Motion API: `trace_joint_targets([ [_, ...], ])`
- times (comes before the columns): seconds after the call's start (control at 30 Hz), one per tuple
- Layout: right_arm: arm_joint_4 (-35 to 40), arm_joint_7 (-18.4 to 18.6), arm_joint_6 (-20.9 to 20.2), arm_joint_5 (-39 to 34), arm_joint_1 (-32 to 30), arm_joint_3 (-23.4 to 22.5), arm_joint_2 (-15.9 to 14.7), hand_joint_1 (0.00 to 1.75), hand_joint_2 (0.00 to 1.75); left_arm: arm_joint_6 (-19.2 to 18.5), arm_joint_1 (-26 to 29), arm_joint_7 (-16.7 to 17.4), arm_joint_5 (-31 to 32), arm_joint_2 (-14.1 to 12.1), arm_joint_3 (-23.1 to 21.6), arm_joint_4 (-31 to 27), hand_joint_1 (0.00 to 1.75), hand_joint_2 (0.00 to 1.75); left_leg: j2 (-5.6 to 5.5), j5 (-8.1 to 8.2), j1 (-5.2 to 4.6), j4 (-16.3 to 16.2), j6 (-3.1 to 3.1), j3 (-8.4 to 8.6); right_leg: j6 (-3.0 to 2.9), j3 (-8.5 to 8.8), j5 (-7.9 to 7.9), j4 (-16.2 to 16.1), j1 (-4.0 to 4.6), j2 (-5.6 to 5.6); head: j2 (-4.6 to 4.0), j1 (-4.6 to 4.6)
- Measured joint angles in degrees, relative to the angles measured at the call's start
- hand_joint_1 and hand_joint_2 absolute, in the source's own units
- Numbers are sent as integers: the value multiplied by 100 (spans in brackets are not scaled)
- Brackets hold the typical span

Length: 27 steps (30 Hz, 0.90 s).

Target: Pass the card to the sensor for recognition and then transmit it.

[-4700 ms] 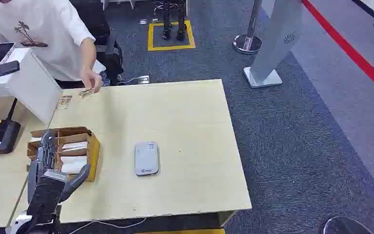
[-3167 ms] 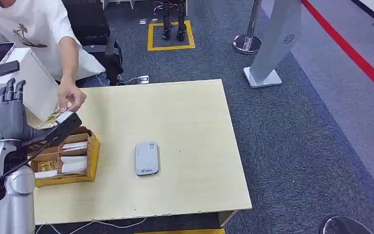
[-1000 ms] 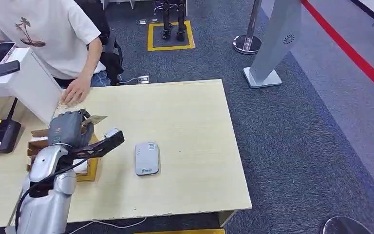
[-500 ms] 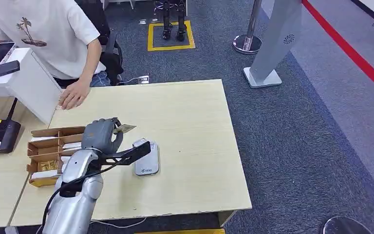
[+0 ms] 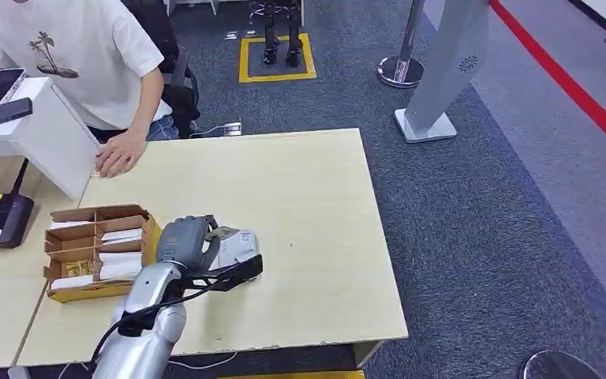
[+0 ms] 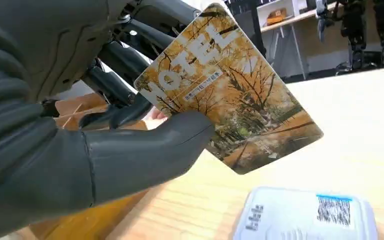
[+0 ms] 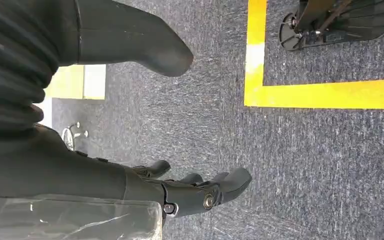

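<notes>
My left robot hand (image 5: 183,242) was closed on the card (image 6: 230,90), thumb pressed flat on its face and dark fingers (image 6: 117,80) behind it. In the head view the card (image 5: 226,231) stuck out of the hand just above the sensor (image 5: 239,245), no contact that I could see. In the left wrist view the free end of the card hung over the sensor (image 6: 305,215), tilted, long axis running away from my palm toward the far side of the surface (image 5: 308,205). Card was thin, flat, rounded corners, glossy print of orange autumn trees with white lettering. Sensor was a flat pale grey slab with rounded corners, a printed code label and a blue strip on top. Surface was light wood grain, smooth.

My right robot hand (image 7: 195,192) hung over grey carpet (image 7: 300,160) with a yellow tape line (image 7: 325,92), fingers loosely curled but apart, holding nothing.

Just beside my left robot hand sat a brown cardboard tray (image 5: 151,237) with dividers and white cards. A person's hand (image 5: 118,160) rested on the far corner of the surface.
</notes>
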State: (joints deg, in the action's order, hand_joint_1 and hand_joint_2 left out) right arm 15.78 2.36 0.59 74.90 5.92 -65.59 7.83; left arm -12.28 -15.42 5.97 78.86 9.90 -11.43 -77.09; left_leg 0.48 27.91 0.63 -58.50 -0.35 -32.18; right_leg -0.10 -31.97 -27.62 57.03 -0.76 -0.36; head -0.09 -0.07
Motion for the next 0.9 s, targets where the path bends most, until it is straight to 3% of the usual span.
trace_joint_targets([
  [0.9, 0, 57, 70, 44, -1, 17, 0, 0, 175, 407, 681, 72, 243, 533, -4, 321, 175, 175, -1, 1, 0, 0, 2, -2, 1, 1, 0, -1, 0, -2, 0, 0],
])
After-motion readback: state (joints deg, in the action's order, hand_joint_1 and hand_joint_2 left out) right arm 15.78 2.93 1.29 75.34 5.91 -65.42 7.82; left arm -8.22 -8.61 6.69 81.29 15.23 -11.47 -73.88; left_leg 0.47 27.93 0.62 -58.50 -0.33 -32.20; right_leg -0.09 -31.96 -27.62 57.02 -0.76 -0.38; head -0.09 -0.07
